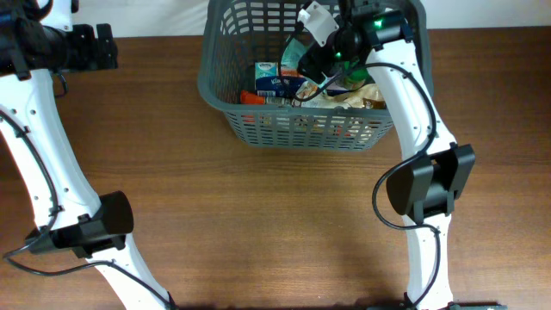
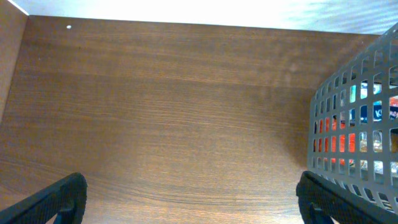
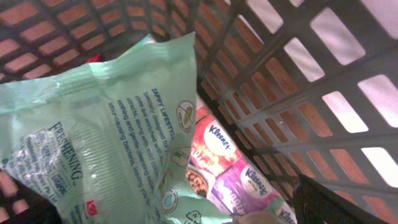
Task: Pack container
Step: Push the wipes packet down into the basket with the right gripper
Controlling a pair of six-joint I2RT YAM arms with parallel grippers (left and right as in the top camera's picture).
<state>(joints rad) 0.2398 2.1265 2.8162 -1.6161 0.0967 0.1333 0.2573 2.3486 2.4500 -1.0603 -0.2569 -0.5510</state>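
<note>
The dark grey basket [image 1: 301,131] stands at the back middle of the table and holds several groceries. My right gripper [image 1: 324,58] is down inside it, near its middle. A pale green wipes pack [image 3: 112,137] lies between its jaws [image 3: 180,214], which stand wide apart. The pack also shows in the overhead view [image 1: 295,57]. My left gripper [image 1: 108,45] is open and empty over bare table [image 2: 196,202], left of the basket [image 2: 351,124].
A Kleenex tissue pack [image 3: 233,168] lies under the green pack. A blue-and-white box [image 1: 274,82] and red packets [image 1: 251,96] lie in the basket. The wooden table [image 1: 258,224] extends in front of the basket.
</note>
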